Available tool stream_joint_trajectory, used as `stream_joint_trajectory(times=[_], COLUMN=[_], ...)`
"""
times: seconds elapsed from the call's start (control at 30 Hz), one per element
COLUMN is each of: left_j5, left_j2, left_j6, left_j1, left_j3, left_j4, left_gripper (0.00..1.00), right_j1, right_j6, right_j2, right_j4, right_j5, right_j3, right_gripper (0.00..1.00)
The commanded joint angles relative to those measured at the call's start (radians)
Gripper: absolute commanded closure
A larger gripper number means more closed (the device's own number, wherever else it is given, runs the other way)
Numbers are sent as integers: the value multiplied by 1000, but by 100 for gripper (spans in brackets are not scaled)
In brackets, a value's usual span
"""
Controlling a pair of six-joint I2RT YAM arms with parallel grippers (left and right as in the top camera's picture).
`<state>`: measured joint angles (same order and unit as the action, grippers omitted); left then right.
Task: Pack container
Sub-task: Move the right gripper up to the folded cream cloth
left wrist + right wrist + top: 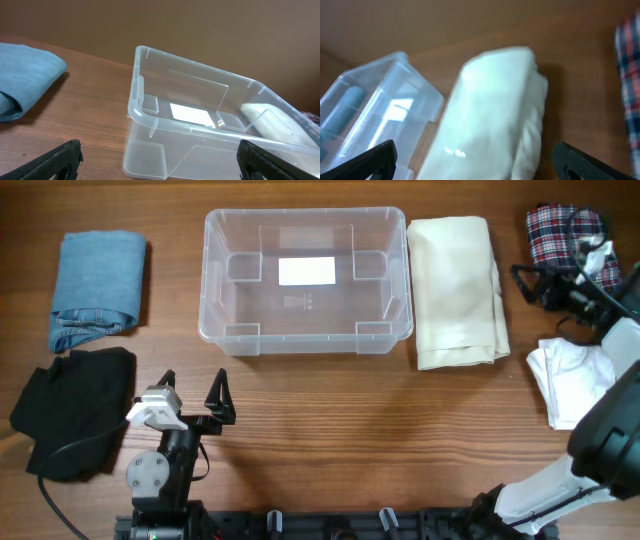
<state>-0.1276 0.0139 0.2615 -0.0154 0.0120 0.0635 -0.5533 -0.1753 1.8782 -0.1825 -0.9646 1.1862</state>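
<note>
**Two grippers held open, nothing grasped, near the clear container**

Much of the right wrist view is blurred: only soft outlines of the cream cloth point(495, 115) and one corner of the container point(380, 110) can be made out, and the plaid garment point(630, 75) is cut off at the right edge. In the overhead view the plaid garment point(565, 235) and the white garment point(570, 375) are partly covered by the right arm. The black garment point(75, 405) is crossed by a cable of the left arm. In the left wrist view the blue denim point(25, 80) is cut off at the left edge, and the cream cloth point(272, 122) is seen only through the container's far wall.

The container point(214, 290) is set upright on the wooden table point(350, 430), at the far middle, between the blue denim point(98, 285) and the cream cloth point(455, 290), the latter just beside it.

The left gripper point(192, 388) is held raised at the near left, pointed toward the container, its fingers spread wide and gripping nothing. The right gripper point(527, 285) is reached out at the far right, beside the plaid garment, its fingers likewise spread apart with nothing between them, as the right wrist view confirms.
</note>
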Motion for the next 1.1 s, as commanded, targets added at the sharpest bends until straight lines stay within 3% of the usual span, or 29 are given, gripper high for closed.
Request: stream_joint_trajectory(times=[0.0, 0.13, 0.3, 0.5, 0.77, 1.07], left_j5=[10, 10, 10, 10, 10, 10], left_j2=[-7, -7, -7, -7, -7, -7], left_j6=[8, 8, 8, 8, 8, 8], left_j1=[-9, -9, -9, -9, -9, -9], left_j3=[-6, -6, -6, -6, -6, -6], left_j4=[3, 3, 3, 3, 3, 3], left_gripper=[0, 0, 0, 0, 0, 0], right_j1=[72, 162, 258, 294, 276, 246], right_j6=[-132, -135, -34, 6, -246, -294], right_j2=[14, 14, 14, 14, 176, 314], right_j4=[-169, -375, -608, -623, -674, -668], right_j5=[297, 515, 861, 753, 521, 456], right_j3=[109, 304, 558, 587, 574, 574], right_gripper=[0, 0, 0, 0, 0, 0])
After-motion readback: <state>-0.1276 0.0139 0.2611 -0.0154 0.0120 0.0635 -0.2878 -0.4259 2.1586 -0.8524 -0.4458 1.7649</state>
